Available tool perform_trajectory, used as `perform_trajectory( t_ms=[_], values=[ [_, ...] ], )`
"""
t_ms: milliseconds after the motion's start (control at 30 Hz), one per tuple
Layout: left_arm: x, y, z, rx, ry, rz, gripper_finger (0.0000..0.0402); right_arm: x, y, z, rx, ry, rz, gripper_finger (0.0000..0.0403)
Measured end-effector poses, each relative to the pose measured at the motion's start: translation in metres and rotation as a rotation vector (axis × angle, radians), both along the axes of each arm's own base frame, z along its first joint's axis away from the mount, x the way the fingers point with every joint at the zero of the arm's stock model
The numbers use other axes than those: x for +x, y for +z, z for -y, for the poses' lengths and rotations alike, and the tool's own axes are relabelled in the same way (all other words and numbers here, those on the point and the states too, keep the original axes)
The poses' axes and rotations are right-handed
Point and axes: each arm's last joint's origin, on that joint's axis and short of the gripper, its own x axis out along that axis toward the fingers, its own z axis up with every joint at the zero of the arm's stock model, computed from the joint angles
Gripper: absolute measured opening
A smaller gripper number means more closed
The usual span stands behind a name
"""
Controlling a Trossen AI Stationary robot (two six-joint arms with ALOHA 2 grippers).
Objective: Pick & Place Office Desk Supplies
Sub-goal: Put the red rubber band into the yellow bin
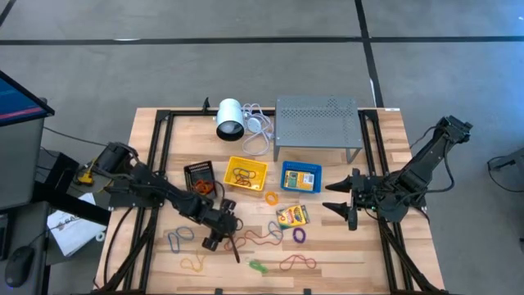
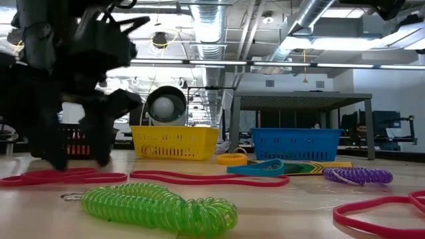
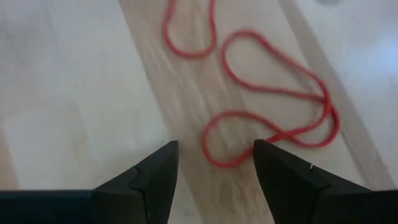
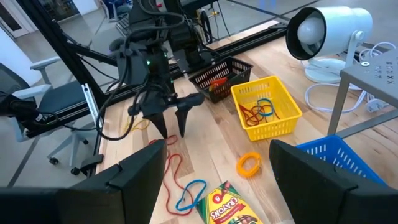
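While left gripper (image 3: 214, 171) hangs spread, thin red rubber band (image 3: 273, 102) lies looped, twisted, on pale wood, right gripper (image 1: 342, 202) spread.

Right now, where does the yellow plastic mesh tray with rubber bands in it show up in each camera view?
High view: the yellow plastic mesh tray sits mid-table, left of the blue plastic tray.
Low view: the yellow tray stands left of centre, blue tray to its right.
Left wrist view: not in it.
Right wrist view: the yellow tray is right of centre.
Shared landmark: the white cylinder behind it.
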Motion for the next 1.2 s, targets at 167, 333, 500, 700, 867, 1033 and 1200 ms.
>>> perform_trajectory(
  t_ms=[167, 333, 500, 700, 867, 1033, 1200],
  values=[
    [0.0, -0.013, 0.008, 0.022, -0.036, -0.021, 0.0202, 0.0, 0.0, 0.0, 0.012, 0.003, -0.001, 0.028],
    [0.001, -0.008, 0.007, 0.025, -0.02, 0.008, 0.0199, 0.0, 0.0, 0.0, 0.011, 0.003, -0.001, 0.028],
    [0.0, -0.004, 0.007, 0.029, -0.015, 0.023, 0.0156, 0.0, 0.0, 0.0, 0.016, 0.002, 0.0, 0.028],
    [0.0, -0.011, 0.009, -0.019, -0.037, -0.028, 0.0033, 0.0, 0.0, 0.0, 0.017, 0.001, 0.0, 0.028],
    [0.0, -0.011, 0.009, -0.059, 0.017, -0.04, 0.0004, 0.0, 0.0, 0.0, 0.017, 0.001, 0.0, 0.028],
    [-0.001, -0.002, 0.009, -0.068, 0.03, -0.008, 0.0001, 0.0, 0.0, 0.0, 0.017, 0.001, -0.001, 0.028],
    [-0.006, 0.036, 0.003, -0.063, 0.075, 0.141, 0.0001, 0.0, 0.0, 0.0, 0.017, 0.001, -0.001, 0.028]
  ],
)
